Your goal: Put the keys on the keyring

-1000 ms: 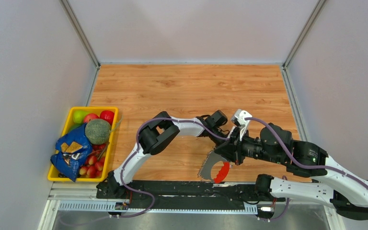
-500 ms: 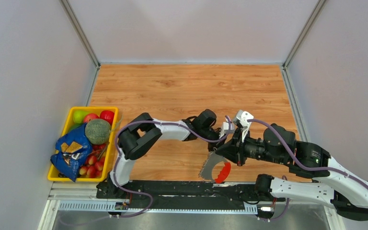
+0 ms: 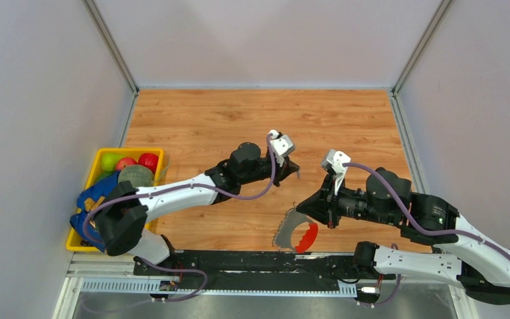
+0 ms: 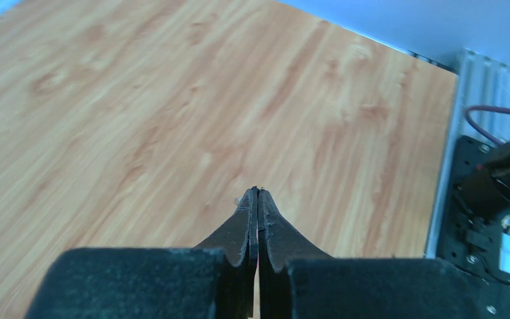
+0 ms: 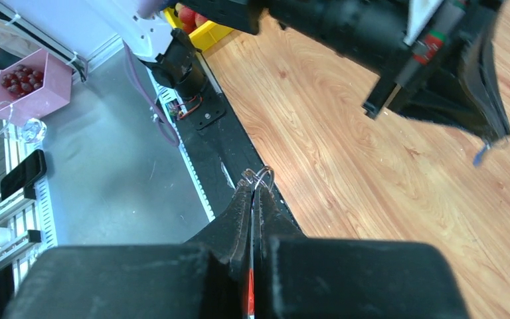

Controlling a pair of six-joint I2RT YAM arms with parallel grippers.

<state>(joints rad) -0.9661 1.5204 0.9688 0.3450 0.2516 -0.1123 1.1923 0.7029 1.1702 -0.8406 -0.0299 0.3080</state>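
Now the left gripper (image 3: 295,170), fingers pinched tight on what appears to be the blue tag of the keys (image 5: 479,157), has backed well clear of the right gripper (image 3: 300,210), which is clamped on the keyring (image 3: 309,238), so threading is judged undone.

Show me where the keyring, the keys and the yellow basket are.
keyring (image 3: 309,237), top external view, on its red loop.
keys (image 5: 479,157), right wrist view, on the dangling blue tag.
yellow basket (image 3: 133,151), top external view, on its far rim.
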